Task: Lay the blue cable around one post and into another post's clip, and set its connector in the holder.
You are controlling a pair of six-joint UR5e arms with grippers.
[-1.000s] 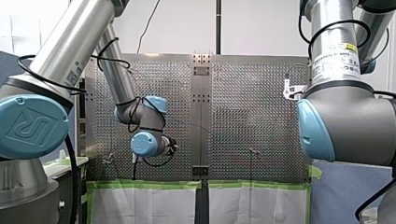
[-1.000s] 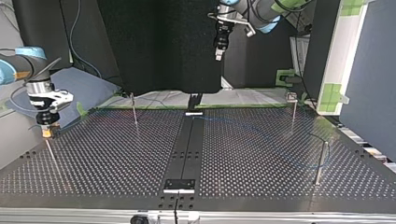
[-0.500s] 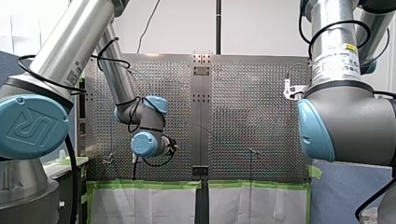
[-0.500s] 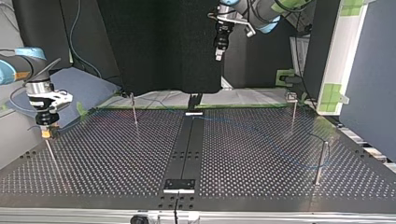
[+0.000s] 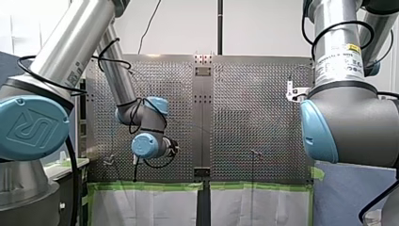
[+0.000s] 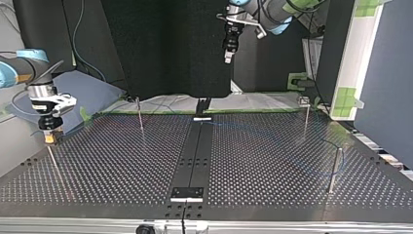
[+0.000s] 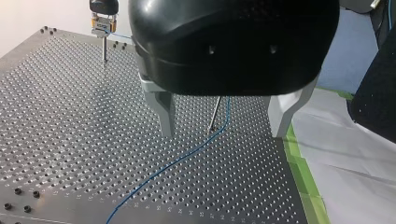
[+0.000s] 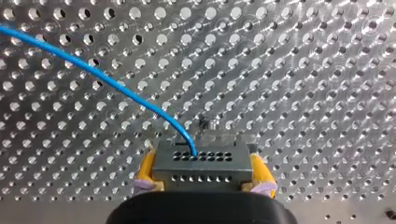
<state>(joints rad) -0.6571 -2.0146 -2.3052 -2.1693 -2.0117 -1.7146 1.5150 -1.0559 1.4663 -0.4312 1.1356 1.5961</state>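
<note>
In the right wrist view my right gripper (image 8: 201, 182) is shut with its yellow pads (image 8: 146, 170) on the grey perforated connector (image 8: 201, 164). The blue cable (image 8: 107, 81) leaves the connector's top and arcs away over the plate. At the top view's left that gripper (image 6: 49, 138) holds the connector on top of a thin post (image 6: 54, 163). My left gripper (image 7: 224, 119) hangs open high above the plate, with a post (image 7: 215, 114) and the blue cable (image 7: 182, 158) below, between its fingers. In the top view it (image 6: 228, 54) hangs far above the table. The cable (image 6: 292, 148) runs faintly around the near-right post (image 6: 333, 169).
Two more thin posts stand near the far edge (image 6: 140, 115) (image 6: 306, 115). A black centre strip (image 6: 197, 151) divides the perforated table (image 6: 122, 165). Green tape and white sheeting line the far edge (image 6: 160, 105). My right gripper (image 7: 103, 25) also shows far off in the left wrist view.
</note>
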